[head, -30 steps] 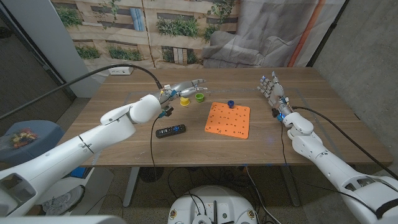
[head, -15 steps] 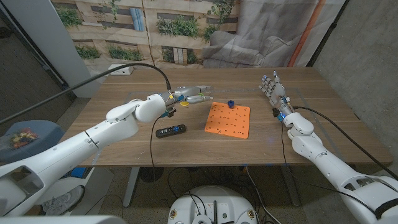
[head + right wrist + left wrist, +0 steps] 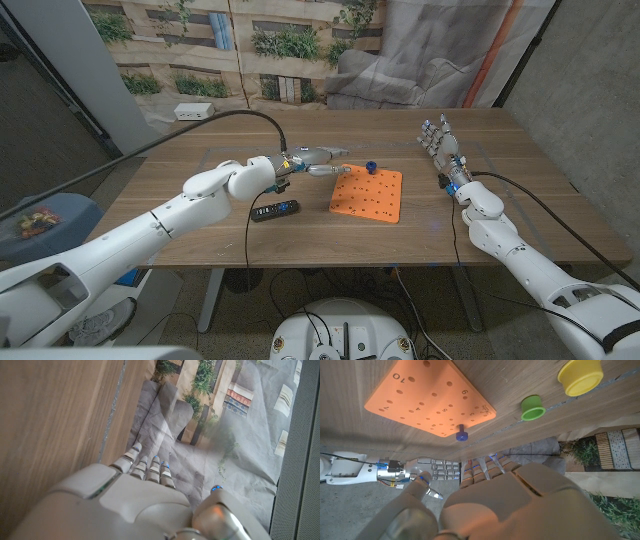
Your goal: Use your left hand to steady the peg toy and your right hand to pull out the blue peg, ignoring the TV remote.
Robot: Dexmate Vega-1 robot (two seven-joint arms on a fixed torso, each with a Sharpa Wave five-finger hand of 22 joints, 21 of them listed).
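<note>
Overhead, the left hand (image 3: 318, 160) hangs over the table with fingers stretched toward the far-left corner of the orange peg toy (image 3: 367, 192), holding nothing and not plainly touching the board; the blue peg (image 3: 370, 166) stands upright at the board's far edge, and the TV remote (image 3: 274, 210) lies just beside the forearm, well inside the arm's sweep. The risk I see is that a low forearm nudges the remote, or that fingertips landing on the corner shove the light board instead of pinning it. From the left wrist, the fingers (image 3: 485, 467) look loosely spread with nothing in them, and the green cup (image 3: 533, 407) and yellow cup (image 3: 579, 375) sit near the peg, so a drifting reach could knock them. From the right wrist, the right hand (image 3: 145, 495) stands empty with its fingers apart, well away from the peg; pulling before the board is held would likely lift the whole toy.
</note>
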